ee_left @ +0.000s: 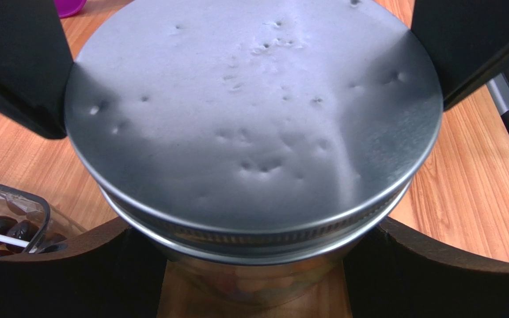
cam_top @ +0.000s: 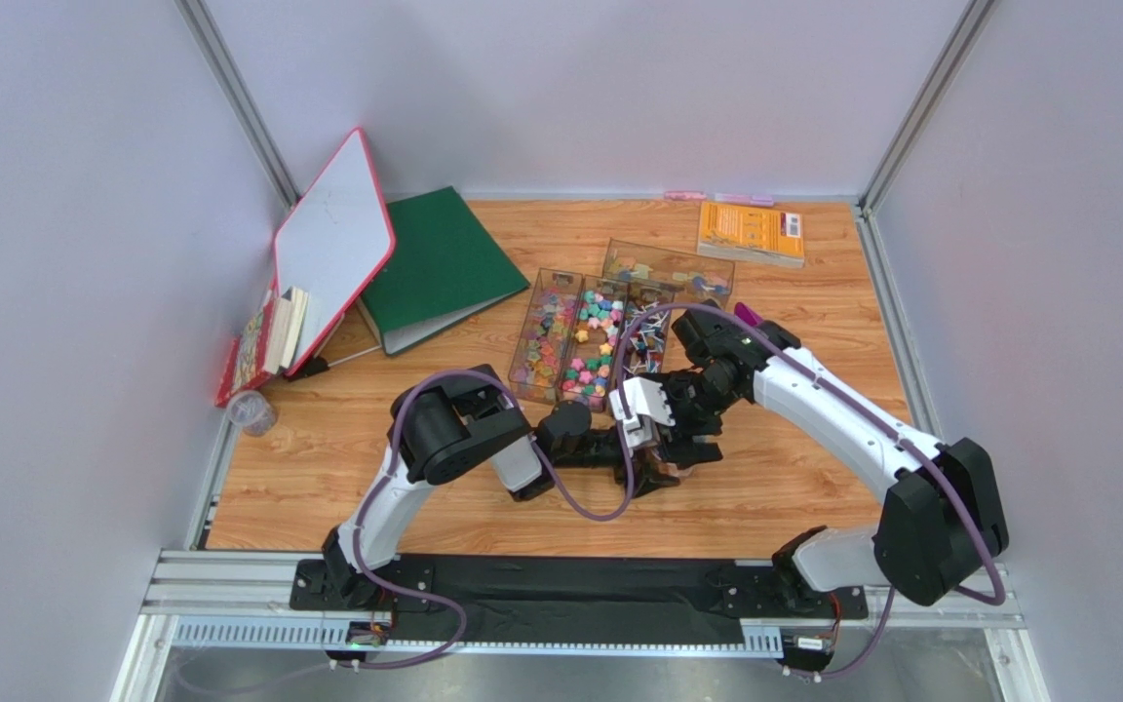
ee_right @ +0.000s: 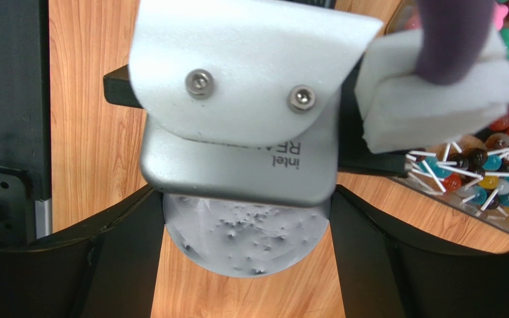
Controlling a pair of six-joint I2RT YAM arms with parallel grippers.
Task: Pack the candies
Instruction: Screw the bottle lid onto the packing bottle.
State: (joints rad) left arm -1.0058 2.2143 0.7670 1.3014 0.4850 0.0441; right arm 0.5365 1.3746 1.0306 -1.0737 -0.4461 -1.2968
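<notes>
Two words, "intel REA", read upside down on the silver camera housing above the dimpled metal-lidded glass jar. Our left gripper is clamped on that jar below the lid; the right gripper stands spread wide. We see the small mixed-colour candies filling clear plastic trays at 12 o'clock of the jar. Bare wooden desk lies at 9 and 3 o'clock.
</notes>
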